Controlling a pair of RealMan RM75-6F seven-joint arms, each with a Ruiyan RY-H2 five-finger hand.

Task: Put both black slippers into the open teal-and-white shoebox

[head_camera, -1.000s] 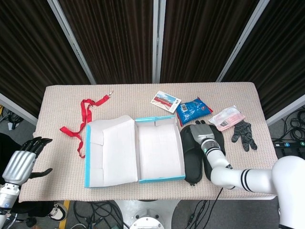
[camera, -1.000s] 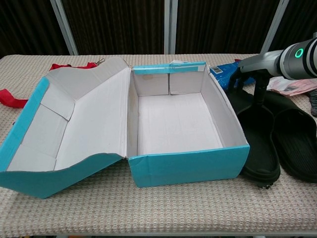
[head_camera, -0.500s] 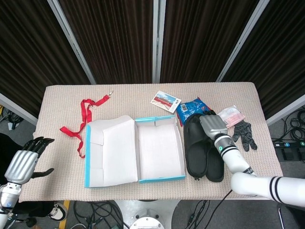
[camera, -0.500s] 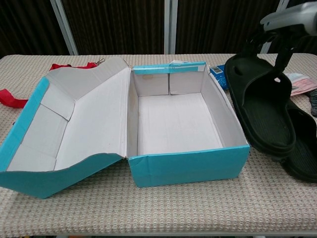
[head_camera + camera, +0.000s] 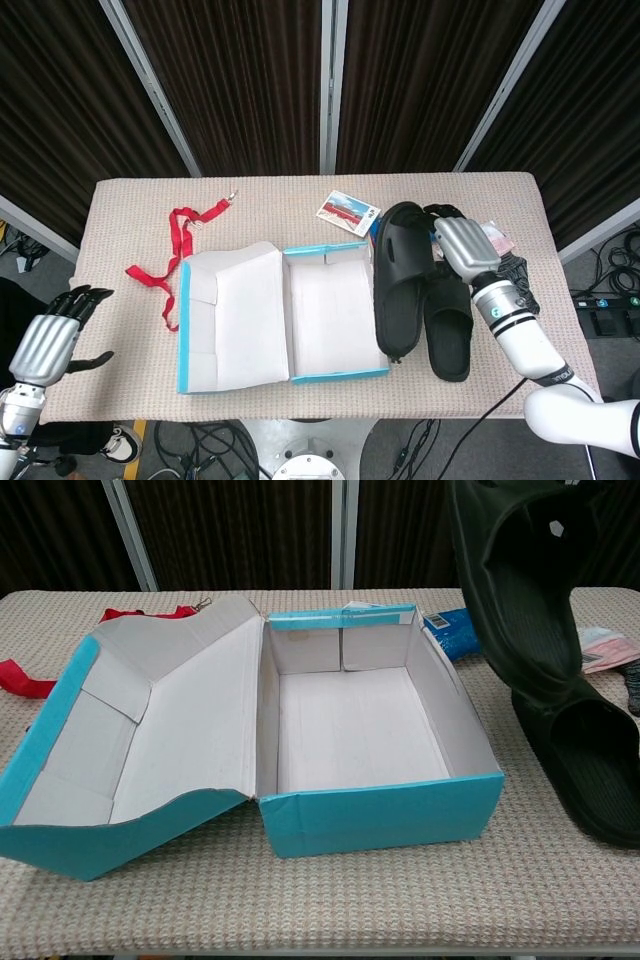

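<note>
Slipper one (image 5: 393,285) is up off the table in your right hand (image 5: 462,247), fingers closed on its upper end, and it hangs heel-down just to the right of the shoebox (image 5: 335,372), tilted toward the box wall. In the chest view it dangles high above the table, sole facing away, so you've got clearance over the rim. It looks like soft rubbery foam: light, a bit floppy, likely to swing on that one-end hold, so carry it across slowly and let the low end settle on the box floor first. Slipper two (image 5: 449,330) lies flat on the table just to the right, partly under the raised one, strap side up. For that one, my call is to take the strap or the heel edge, since the flat sole gives your fingers nothing to close on. Your left hand (image 5: 45,343) sits well off by the near left corner of the table, fingers apart, holding nothing. Box is empty, lid (image 5: 228,315) folded out to the left, so the opening is clear for the drop.
</note>
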